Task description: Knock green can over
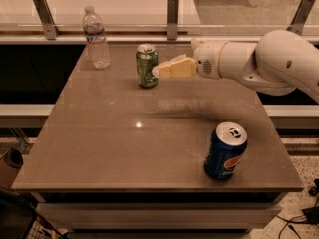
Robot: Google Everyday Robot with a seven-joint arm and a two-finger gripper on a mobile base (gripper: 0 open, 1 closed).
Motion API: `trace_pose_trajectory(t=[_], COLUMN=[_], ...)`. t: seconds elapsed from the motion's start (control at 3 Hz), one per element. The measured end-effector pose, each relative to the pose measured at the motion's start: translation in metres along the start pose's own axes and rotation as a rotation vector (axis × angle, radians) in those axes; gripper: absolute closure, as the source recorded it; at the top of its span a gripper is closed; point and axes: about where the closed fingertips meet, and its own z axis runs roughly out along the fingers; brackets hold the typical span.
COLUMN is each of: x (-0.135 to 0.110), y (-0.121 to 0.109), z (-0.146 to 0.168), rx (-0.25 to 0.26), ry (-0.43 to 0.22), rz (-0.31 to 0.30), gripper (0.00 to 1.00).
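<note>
1. The green can (146, 66) stands upright on the counter (109, 143), toward the far edge at about 12 o'clock and a little left of the middle. Its silver top with the pull tab faces up.
2. The end effector (158, 71) hangs above the counter at the can's 3 o'clock. Its pale yellow tip points toward 9 o'clock, level with the can's upper half.
3. The tip sits right at the can's side. I cannot tell whether it touches the metal or stops just short.
4. I also cannot tell whether the end effector is spread or pressed together; from this angle it reads as one pale wedge.
5. The white arm (259, 61) comes in from the 3 o'clock side, running roughly level over the far right part of the counter. Its round wrist sits just behind the wedge.
6. A clear water bottle (96, 39) stands upright at about 10 o'clock of the green can, near the far left corner and apart from the can.
7. A blue Pepsi can (225, 152) stands at about 4 o'clock on the counter, near the front right corner and well apart from the green can and the end effector.
8. A faint blurred reflection of the arm shows on the glossy surface below the end effector.
</note>
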Motion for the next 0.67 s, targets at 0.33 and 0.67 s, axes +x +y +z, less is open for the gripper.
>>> trace_pose_trajectory(t=[0.33, 0.67], x=[0.005, 0.008], y=[0.000, 0.001], z=[0.013, 0.025], rx=[-0.002, -0.002], ry=[-0.031, -0.069], rz=[0.010, 0.021], gripper=[0.00, 0.00])
